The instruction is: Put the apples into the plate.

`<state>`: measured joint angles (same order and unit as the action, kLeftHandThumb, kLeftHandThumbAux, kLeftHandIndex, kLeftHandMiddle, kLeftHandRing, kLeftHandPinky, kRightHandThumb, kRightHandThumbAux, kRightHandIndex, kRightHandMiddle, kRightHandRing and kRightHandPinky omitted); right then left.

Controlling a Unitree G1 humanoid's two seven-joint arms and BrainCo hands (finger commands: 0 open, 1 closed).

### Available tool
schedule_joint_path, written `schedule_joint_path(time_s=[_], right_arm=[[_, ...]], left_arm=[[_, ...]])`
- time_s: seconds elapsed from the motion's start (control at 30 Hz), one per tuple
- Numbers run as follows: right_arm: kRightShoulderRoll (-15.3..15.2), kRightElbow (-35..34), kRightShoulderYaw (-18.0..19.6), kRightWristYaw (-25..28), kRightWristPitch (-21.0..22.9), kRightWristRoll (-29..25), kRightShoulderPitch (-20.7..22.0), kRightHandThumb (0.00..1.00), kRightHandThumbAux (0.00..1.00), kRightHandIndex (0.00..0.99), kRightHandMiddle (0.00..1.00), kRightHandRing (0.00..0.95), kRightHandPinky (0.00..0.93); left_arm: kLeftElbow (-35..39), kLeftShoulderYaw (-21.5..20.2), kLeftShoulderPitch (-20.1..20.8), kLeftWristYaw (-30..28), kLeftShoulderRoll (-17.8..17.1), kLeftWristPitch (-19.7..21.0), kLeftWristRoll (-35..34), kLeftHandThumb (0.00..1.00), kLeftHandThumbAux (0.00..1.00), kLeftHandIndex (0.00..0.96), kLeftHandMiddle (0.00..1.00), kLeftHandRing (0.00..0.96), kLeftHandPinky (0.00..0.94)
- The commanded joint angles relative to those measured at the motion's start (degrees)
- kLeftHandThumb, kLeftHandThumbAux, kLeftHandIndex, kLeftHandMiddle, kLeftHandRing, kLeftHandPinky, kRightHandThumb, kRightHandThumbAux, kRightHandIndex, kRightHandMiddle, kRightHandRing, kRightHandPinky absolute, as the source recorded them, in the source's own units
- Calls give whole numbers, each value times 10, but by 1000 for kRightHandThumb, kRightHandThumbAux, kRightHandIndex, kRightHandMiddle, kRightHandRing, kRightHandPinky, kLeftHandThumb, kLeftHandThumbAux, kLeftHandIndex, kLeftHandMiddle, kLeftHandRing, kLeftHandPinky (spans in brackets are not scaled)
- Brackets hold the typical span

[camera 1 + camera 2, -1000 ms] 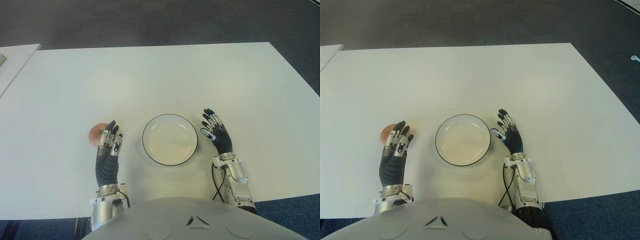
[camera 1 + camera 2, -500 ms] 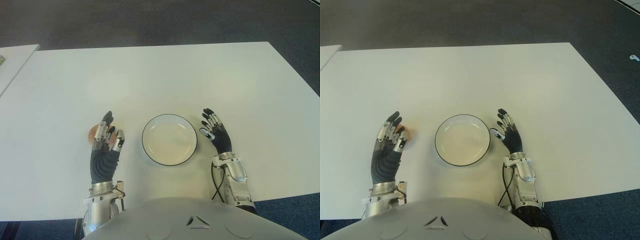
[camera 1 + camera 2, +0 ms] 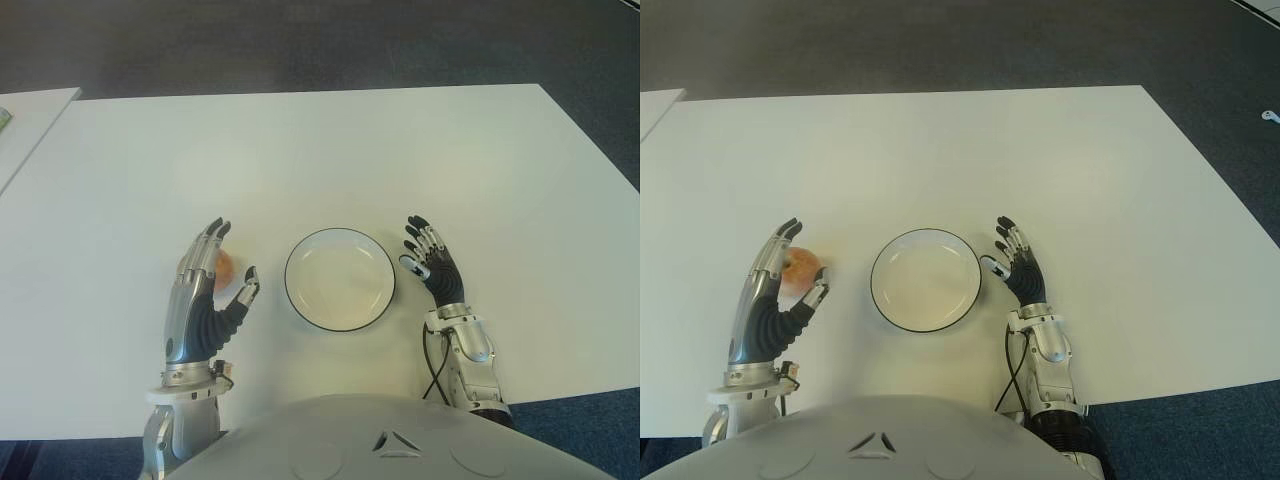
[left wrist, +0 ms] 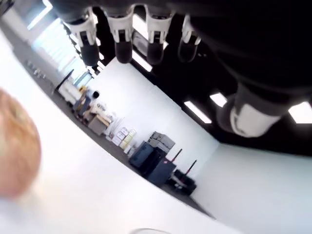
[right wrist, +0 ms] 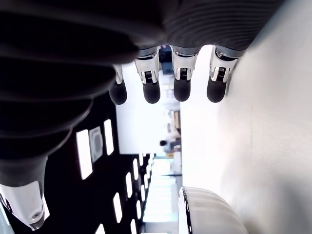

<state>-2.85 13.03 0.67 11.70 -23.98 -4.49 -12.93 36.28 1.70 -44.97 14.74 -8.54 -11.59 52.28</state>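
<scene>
Left eye view. Desk point(image 3: 330, 150): white top, reaching nearly to every edge of the view, dark floor beyond its far edge. Plate point(image 3: 340, 279): round, white, dark-rimmed, nothing in it, near the middle of the desk's near edge. Apple point(image 3: 223, 268): one, reddish-orange, on the desk to the left of the plate and apart from it, mostly hidden behind the left hand. Left hand point(image 3: 203, 297): turned on edge, fingers straight and spread, thumb held out toward the plate; the apple shows between fingers and thumb, not grasped. Right hand point(image 3: 432, 266): just beside the plate's right rim, fingers loosely extended, holding nothing. A second white surface point(image 3: 25, 125) shows at the left edge of the view.

Right eye view. Same layout. The apple point(image 3: 800, 269) shows more fully here, against the palm side of the left hand point(image 3: 770, 300); contact cannot be confirmed. Plate point(image 3: 926, 280) bare. Right hand point(image 3: 1017, 265) by its right rim.

Left wrist view. Fingers point(image 4: 117, 34) extended; apple point(image 4: 17, 146) blurred on the desk, apart from the fingertips.

Right wrist view. Fingers point(image 5: 152, 83) extended over the desk point(image 5: 273, 161); plate point(image 5: 209, 214) rim close by; nothing held.
</scene>
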Motion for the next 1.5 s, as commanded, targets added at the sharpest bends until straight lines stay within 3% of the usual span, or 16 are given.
schedule_joint_path(time_s=[0.03,0.37,0.63,0.9,1.5], right_arm=[[5,46,-5,-7,19,9,-18,196,617,86,64,19,0],[6,46,-3,-15,15,10,-18,201,626,88,49,5,0],[3,47,-5,-20,10,16,-18,197,611,89,44,0,0],[0,51,-4,-10,11,7,-18,206,605,100,47,2,0],[2,63,3,8,-1,-13,-14,233,611,102,48,3,2]], left_arm=[[-35,-38,37,-6,-63,15,96,233,441,59,12,2,32],[-74,-79,89,-83,-161,38,127,310,400,60,0,0,7],[-140,-72,134,-116,-217,49,138,293,407,33,0,0,4],[-172,-61,154,-122,-247,56,139,225,374,18,0,0,2],[-217,-47,176,-133,-284,67,124,234,355,12,0,0,15]])
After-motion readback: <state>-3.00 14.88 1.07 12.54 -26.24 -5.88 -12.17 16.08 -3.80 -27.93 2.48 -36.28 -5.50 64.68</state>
